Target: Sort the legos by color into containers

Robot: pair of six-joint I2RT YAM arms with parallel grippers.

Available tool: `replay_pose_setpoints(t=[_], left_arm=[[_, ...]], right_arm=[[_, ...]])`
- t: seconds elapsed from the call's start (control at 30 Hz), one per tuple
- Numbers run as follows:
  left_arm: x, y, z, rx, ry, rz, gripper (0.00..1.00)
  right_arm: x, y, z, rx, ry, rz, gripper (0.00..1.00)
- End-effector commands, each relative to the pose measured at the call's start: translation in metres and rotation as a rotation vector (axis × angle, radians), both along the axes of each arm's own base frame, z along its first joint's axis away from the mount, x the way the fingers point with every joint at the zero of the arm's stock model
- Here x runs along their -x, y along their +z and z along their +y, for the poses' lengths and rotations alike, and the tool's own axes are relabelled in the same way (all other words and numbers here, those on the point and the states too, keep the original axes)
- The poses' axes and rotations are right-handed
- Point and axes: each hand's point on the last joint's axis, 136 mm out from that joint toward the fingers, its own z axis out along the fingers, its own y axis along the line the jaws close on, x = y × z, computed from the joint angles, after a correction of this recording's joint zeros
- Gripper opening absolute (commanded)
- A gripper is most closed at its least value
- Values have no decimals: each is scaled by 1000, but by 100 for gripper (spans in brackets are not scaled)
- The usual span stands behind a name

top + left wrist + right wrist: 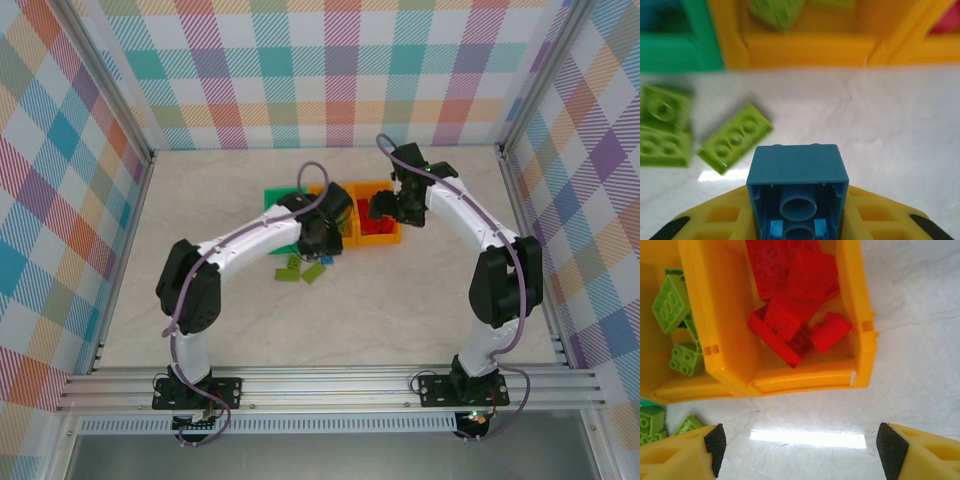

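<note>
Left gripper: clamped on a blue brick, with a yellow finger pressed against each side.
Blue brick: held with its hollow underside and round tubes facing the wrist camera. It is held in the air in front of the bins, clear of the surface.
Right gripper: jaws wide apart with nothing between them, over bare surface just in front of the right orange bin.
Bins: three in a row, side by side. From the left arm's side they are the green bin, the middle orange bin and the right orange bin.
Red bricks: piled inside the right orange bin, several overlapping and tilted.
Lime bricks in a bin: a few lie in the middle orange bin, seen from the right wrist beside the red pile.
Loose lime bricks: three lie on the surface in front of the green bin. One long plate is turned at an angle, just left of the blue brick and apart from it. Two more lie close together further left.
Green bin contents: blurred, so I cannot tell.
Top view: the left arm curves in over the middle bin. The right arm reaches to the right orange bin from the other side.
</note>
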Motion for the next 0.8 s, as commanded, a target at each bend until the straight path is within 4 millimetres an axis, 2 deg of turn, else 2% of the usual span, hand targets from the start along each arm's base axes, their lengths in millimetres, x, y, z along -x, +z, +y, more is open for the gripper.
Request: replay_pose_setpoints(t=[0.0,0.07,0.2,0.4,0.53,0.6,0.77], left_arm=[[-30,19,50,-68,49,-46,26],[-48,19,68,-79,69,-53,26],[-82,20,88,-97,91,-73,26],[-124,9,95,-92,106,-71,28],[-138,3,95,-97,105,-69,37],[-139,4,93,-91,100,-64,43],[-136,18,98,-89,109,-97,85]], right_arm=[[5,7,14,-74,-2,-28,80],[12,3,22,-85,21,-14,80],[23,-2,36,-74,67,-7,80],[32,-10,45,-90,57,15,80],[35,-6,46,-88,63,8,80],[36,-3,47,-89,72,2,80],[50,-4,61,-82,146,-8,81]])
